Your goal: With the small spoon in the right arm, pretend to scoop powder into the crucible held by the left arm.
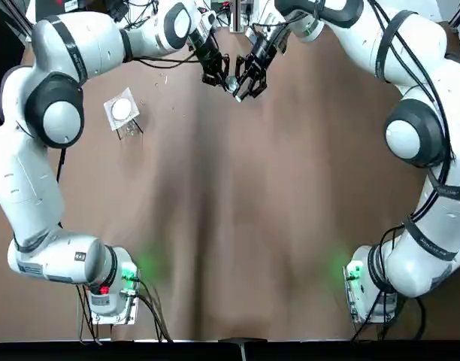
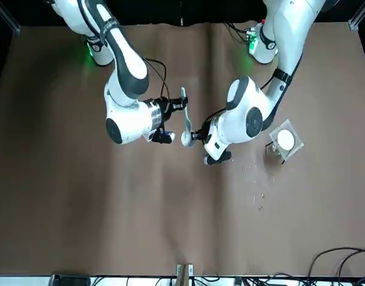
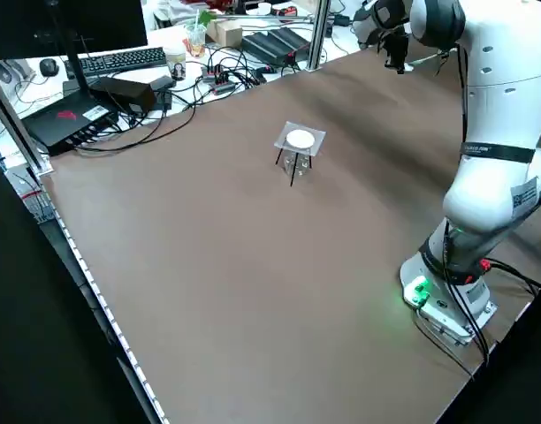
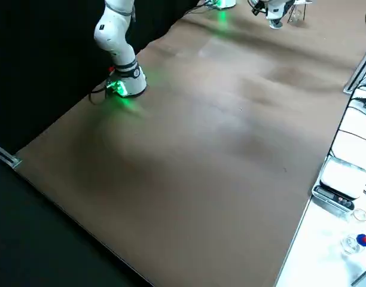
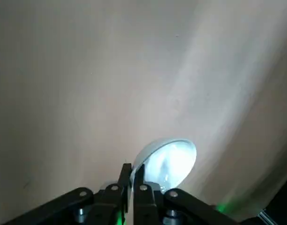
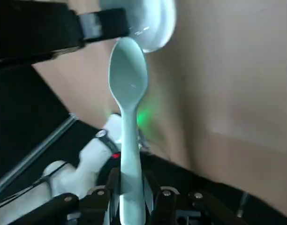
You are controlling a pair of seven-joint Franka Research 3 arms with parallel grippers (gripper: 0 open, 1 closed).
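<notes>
Pointing its oval bowl at the glossy white shallow crucible [image 5: 170,158], the small, smooth, pale mint spoon [image 6: 128,84] sits pinched by its handle in the right claw [image 6: 129,182]. The left claw [image 5: 132,177] is clamped on the crucible's rim. Both hang over the far middle of the matte brown, softly creased bench [image 1: 230,226]. A keyboard [image 3: 120,60] and tangled cables [image 3: 226,79] lie past its edge.
</notes>
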